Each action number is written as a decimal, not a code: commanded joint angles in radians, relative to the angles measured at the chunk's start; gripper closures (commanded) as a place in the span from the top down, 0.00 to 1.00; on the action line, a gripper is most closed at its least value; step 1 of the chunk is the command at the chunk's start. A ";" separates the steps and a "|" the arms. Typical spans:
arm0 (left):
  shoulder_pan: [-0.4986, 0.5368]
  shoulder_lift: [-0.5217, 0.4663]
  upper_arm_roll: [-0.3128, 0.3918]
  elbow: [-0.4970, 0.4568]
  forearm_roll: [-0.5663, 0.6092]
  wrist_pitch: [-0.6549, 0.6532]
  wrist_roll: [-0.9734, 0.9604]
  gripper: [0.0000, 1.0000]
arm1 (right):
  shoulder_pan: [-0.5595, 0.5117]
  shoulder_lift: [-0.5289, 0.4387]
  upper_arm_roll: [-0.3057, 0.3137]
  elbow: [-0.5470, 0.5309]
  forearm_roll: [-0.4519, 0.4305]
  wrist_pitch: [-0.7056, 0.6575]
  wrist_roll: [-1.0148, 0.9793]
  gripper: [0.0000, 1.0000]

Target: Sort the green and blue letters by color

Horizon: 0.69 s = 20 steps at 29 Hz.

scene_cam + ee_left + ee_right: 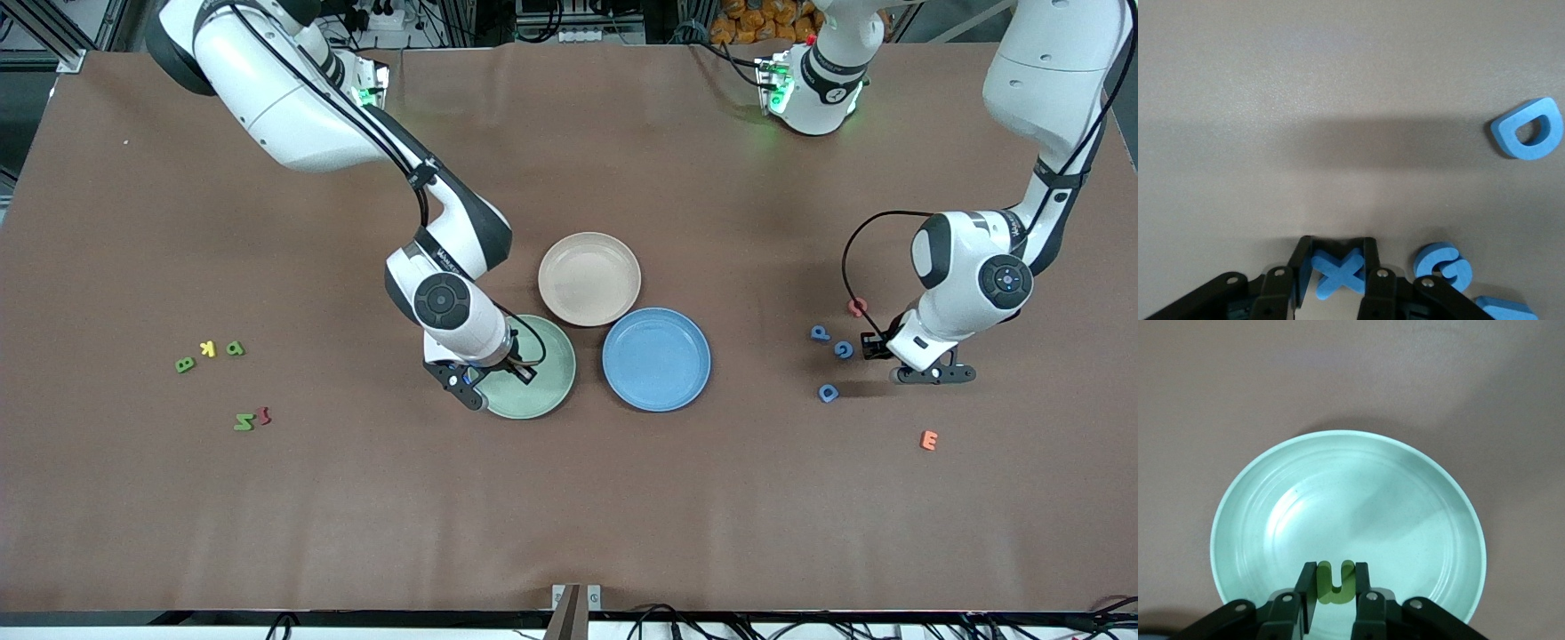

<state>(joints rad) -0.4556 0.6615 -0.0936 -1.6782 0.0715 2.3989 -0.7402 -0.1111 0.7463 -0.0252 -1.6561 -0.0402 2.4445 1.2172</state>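
your right gripper (1335,581) has its fingers set against both sides of a small green u-shaped letter (1335,585), low over the green plate (1271,520), well inside the rim in the right wrist view. if the fingers part here, the letter could bounce or slide off onto the surface – foam this light could also cling to one pad and ride away with it.

your left gripper (1337,261) is pinched nearly closed on the blue x (1338,275), right down at the surface toward the left arm's end. the grip catches only the x's outer arms, so a quick lift could twist it loose. the blue g (1443,267) lies just beside the fingers and could get nudged – the blue d (1528,129) is well apart.

the count, from the front view:
- plates: three, in the middle of the frame – beige plate (589,277), green plate, blue plate (656,358), the last two lower in the frame.
- blue letters: four – x held, plus blue p (819,333), g and d on the surface.
- green letters: four – one held; green b (184,364), green z (244,422) and one more green letter (235,348) toward the right arm's end.
- others: yellow k (207,348), two red letters (263,415), orange e (928,440).
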 commanded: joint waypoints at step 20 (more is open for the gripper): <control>0.089 -0.097 0.011 -0.070 0.025 0.005 0.179 0.90 | 0.010 0.015 -0.001 0.002 0.019 -0.002 0.013 0.60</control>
<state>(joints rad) -0.4114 0.6413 -0.0811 -1.6692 0.0776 2.4101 -0.6600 -0.1090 0.7553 -0.0244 -1.6563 -0.0387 2.4446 1.2174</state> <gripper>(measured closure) 0.101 0.300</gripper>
